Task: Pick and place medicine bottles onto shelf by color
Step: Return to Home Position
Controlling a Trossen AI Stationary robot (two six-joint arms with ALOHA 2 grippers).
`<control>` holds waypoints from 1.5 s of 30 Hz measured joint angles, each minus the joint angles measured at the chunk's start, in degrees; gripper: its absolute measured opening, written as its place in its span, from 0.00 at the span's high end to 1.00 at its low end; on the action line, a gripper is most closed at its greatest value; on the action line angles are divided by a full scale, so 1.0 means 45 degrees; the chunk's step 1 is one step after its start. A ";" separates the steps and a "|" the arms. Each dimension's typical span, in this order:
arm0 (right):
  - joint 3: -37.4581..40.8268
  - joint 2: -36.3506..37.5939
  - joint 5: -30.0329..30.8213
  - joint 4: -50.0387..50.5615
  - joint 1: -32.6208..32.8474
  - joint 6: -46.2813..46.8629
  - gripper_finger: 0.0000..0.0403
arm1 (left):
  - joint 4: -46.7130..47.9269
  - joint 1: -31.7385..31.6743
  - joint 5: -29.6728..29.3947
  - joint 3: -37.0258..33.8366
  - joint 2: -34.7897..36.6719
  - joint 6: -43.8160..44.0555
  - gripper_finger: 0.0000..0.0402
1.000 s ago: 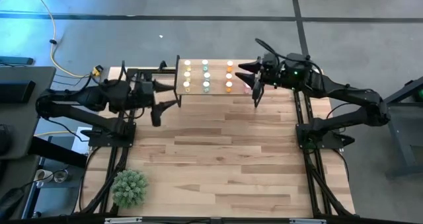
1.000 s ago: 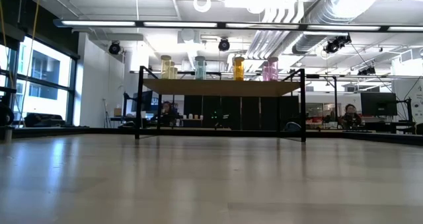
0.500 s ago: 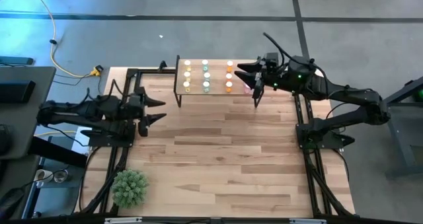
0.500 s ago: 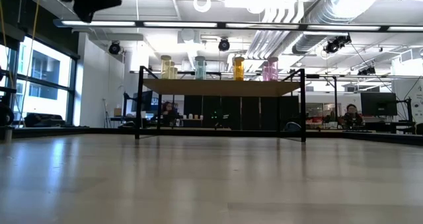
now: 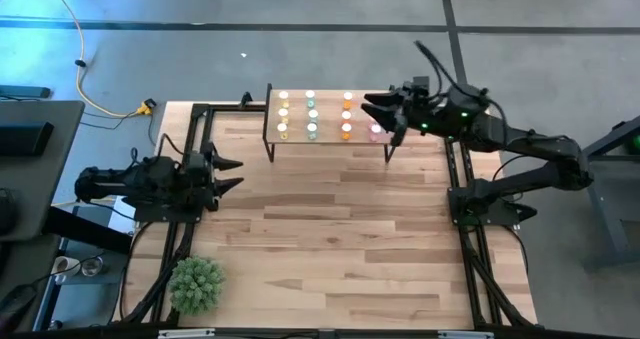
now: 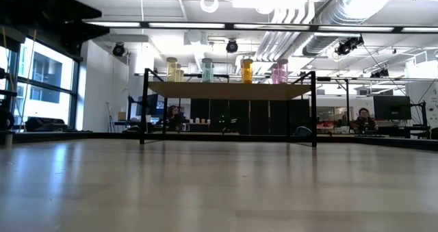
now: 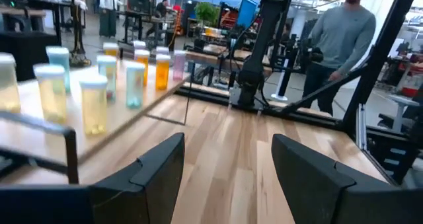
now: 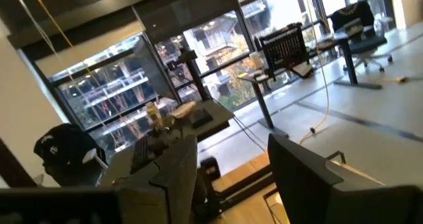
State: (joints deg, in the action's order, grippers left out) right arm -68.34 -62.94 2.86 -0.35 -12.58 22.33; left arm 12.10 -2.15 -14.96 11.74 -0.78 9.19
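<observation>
1. On the high view I found the shelf (image 5: 329, 114) standing at the 12 o'clock edge of the table (image 5: 330, 229), with every bottle I could see on top of it.
2. The bottles stood in columns by colour. From the shelf's 9 o'clock end to its 3 o'clock end came the yellow bottles (image 5: 284, 112), the green bottles (image 5: 312, 113), the orange bottles (image 5: 347, 113) and the pink bottles (image 5: 375, 131).
3. Only one pink cap showed plainly from above; the right arm covered the rest of that column.
4. The low view gave me the same order along the board, all upright.
5. The left gripper (image 5: 238, 173) sat at the table's 9 o'clock side, well apart from the shelf. Its fingers (image 7: 155, 168) were partly open and held nothing.
6. The right gripper (image 5: 374, 109) hung at about 1 o'clock, over the pink end of the shelf. Its fingers (image 8: 173, 171) were apart and empty.
7. A green plant (image 5: 196, 284) stood at the 7 o'clock corner.
8. In the left wrist view a person in a grey top (image 7: 344, 39) stood beyond the table.
</observation>
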 joint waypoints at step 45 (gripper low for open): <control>1.4040 1.3929 -0.1714 0.0337 0.1180 0.0743 0.56 | 0.0213 -0.0015 -0.0141 -0.1430 -0.0097 0.0821 0.46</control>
State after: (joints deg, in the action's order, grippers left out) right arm -5.16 -0.26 -4.85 1.17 -7.27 25.67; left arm 13.06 -2.22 -15.59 5.30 -1.21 12.88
